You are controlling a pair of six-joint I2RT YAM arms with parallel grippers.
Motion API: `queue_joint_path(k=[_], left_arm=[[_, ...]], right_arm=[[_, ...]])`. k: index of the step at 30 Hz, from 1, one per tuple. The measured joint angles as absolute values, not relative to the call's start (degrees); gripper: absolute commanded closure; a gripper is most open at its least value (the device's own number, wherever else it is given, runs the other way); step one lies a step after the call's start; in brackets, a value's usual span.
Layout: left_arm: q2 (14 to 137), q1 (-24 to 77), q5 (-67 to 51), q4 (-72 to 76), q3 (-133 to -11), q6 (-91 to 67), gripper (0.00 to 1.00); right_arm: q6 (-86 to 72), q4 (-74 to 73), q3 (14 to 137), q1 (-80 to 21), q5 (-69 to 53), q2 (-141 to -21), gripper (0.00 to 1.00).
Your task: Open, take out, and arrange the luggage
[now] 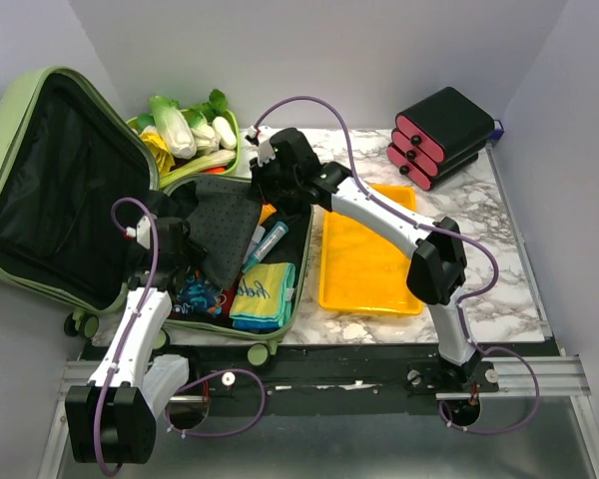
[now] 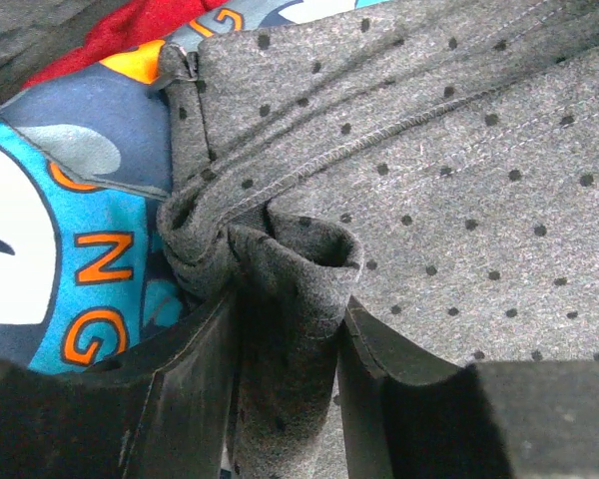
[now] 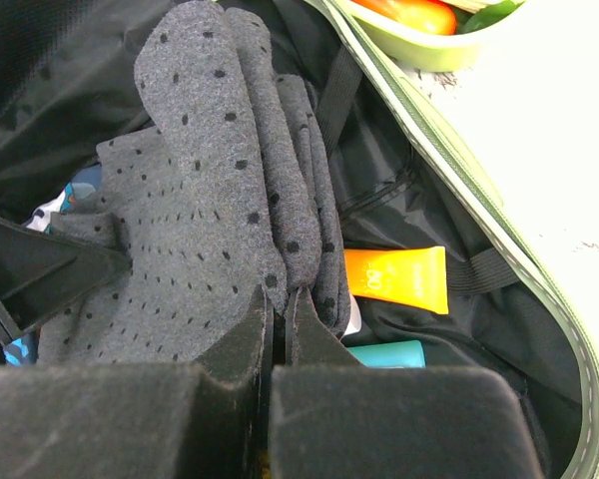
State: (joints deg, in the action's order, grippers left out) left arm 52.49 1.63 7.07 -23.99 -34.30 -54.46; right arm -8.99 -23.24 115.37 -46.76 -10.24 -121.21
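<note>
Left pincer (image 2: 288,311), right pincer (image 3: 279,304) both clamp grey dotted cloth (image 3: 200,200) in open luggage (image 1: 5,132)

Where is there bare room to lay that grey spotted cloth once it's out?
The shallow yellow tray is empty; bare marble tabletop lies between it and the black box with pink-red ends. Crowded: the pale sage-green hard-shell suitcase, packed around the grey dotted cloth.

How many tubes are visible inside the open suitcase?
2: an orange tube beside the grey dotted cloth, and a teal tube just below it in the right wrist view. More may hide under the cloth.
</note>
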Motion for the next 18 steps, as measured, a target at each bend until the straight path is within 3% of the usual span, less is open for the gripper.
queue_joint_path(k=[8,18], left_arm=[[52.6,1.6,9.0,-28.2,-35.4,-54.2,0.40],[59.1,1.6,8.3,-26.3,-37.3,-53.5,0.50]], right_arm=[[-9.1,-23.3,115.0,-46.7,-10.3,-121.2,0.99],[-9.4,-23.2,114.6,-46.5,-10.2,-121.2,0.99]])
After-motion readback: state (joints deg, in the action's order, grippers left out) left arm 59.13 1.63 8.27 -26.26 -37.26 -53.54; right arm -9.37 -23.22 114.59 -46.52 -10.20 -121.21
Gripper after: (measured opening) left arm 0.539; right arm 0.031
